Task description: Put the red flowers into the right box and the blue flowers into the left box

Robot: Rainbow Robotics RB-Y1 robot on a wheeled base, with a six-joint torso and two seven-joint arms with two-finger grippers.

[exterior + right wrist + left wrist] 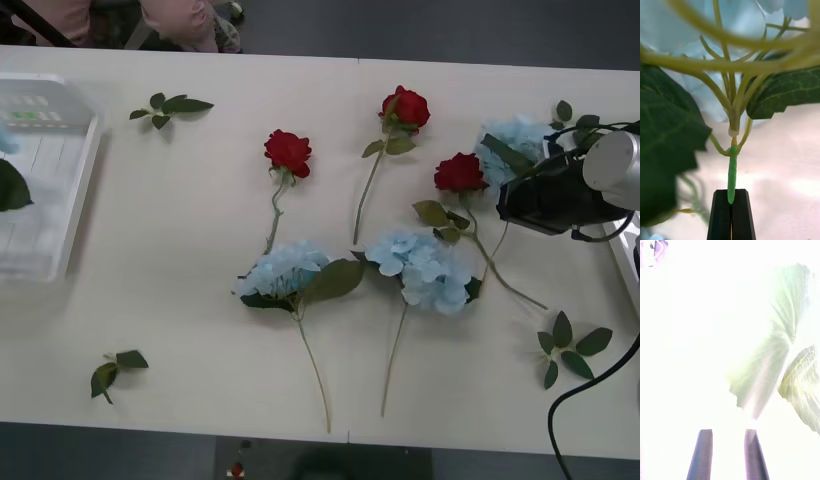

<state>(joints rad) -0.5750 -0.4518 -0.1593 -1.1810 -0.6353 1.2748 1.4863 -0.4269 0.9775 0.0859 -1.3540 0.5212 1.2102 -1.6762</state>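
green hydrangea stem (732, 176) pinched between right fingers (732, 215).

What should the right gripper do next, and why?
Probably lift and carry to the right box: the right gripper is shut on the stem of a blue flower at the table's right side, and the left box lies far left.

The right arm (610, 170) ends in a silver-grey rounded wrist joined to a bulky black housing, with black cables looping from it and trailing down its side. The right gripper (731, 198) has flat, tapered black fingers (720, 215). The left gripper (729, 450) has two narrow dark fingers (700, 457) with squared tips.
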